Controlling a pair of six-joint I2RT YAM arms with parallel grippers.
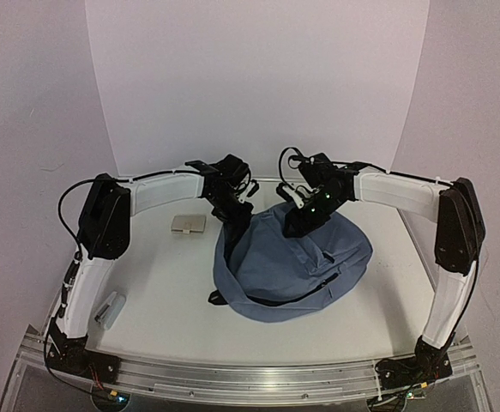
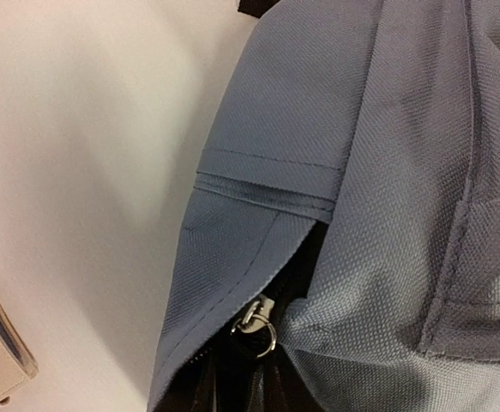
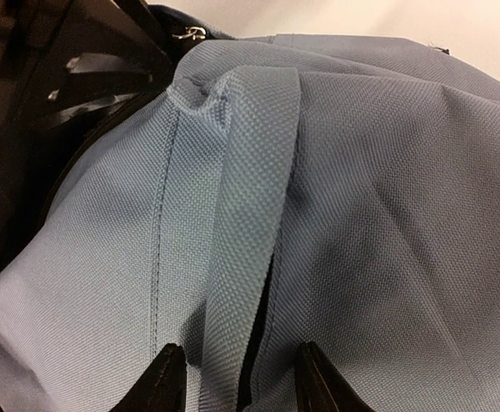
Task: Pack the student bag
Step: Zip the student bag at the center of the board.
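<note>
The student bag [image 1: 292,262] is found lying directly beneath both pincers. The right pincer [image 3: 243,382] is closed on a fabric band [image 3: 241,232] of the bag, which is held between its fingers. The left pincer [image 1: 235,215] is placed at the bag's edge, with a zipper pull [image 2: 256,319] just ahead of it. Its jaws are nearly shut; whether they are moving cannot be told.

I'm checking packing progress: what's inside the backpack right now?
Past the zipper pull, the opening of the backpack shows only darkness; no packed item can be made out. Fabric covers the rest of the inside, so its contents cannot be told.
</note>
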